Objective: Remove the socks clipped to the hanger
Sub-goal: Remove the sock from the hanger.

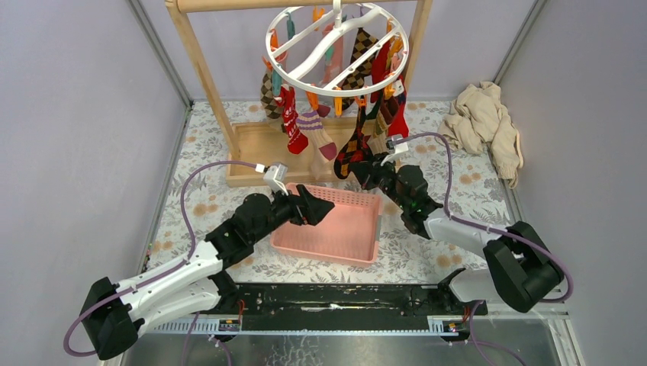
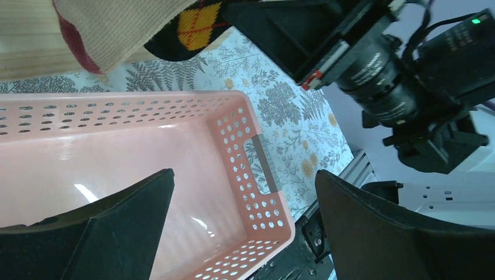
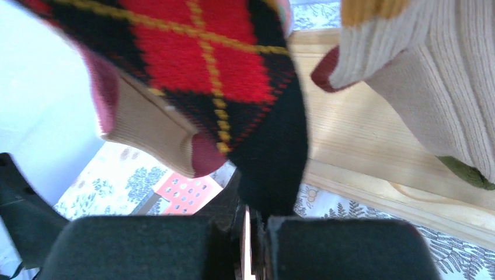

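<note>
Pinching argyle sock (image 3: 233, 76), right pincer (image 3: 248, 227), left pincer (image 2: 244, 175) agape over pink basket (image 2: 233, 134)

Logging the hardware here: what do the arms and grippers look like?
Both match: the left arm and right arm have white lower links, black joints and black upper links. The left gripper and right gripper each have two broad black wedge fingers. A purple cable runs along each arm to a small white wrist unit. A green light glows on the right arm.
</note>
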Action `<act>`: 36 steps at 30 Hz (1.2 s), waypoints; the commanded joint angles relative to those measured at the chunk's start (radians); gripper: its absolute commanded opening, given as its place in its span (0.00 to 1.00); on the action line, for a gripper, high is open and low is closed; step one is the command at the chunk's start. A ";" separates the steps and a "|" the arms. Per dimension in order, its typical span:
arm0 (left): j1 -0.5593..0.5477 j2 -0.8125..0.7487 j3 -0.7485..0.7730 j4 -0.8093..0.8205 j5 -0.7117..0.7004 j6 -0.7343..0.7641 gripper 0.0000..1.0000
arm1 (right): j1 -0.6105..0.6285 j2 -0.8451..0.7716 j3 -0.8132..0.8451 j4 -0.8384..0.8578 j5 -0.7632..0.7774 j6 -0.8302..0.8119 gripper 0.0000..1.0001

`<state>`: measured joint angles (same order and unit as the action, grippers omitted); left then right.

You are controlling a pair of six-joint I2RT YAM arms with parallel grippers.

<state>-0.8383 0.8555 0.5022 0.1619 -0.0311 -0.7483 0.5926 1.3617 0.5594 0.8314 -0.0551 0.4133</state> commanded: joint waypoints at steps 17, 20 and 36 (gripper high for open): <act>-0.010 0.087 -0.033 0.311 0.071 0.041 0.99 | -0.004 -0.395 -0.021 -0.224 -0.281 0.063 0.00; -0.009 0.118 -0.029 0.371 0.113 0.011 0.99 | -0.004 -0.443 -0.029 -0.273 -0.330 0.076 0.00; -0.010 0.154 -0.027 0.420 0.131 -0.023 0.99 | -0.004 -0.608 -0.040 -0.404 -0.409 0.111 0.00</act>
<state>-0.8429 0.9962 0.4671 0.4957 0.0898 -0.7624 0.5926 0.7734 0.5091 0.4187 -0.4255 0.5049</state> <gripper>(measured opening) 0.986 0.020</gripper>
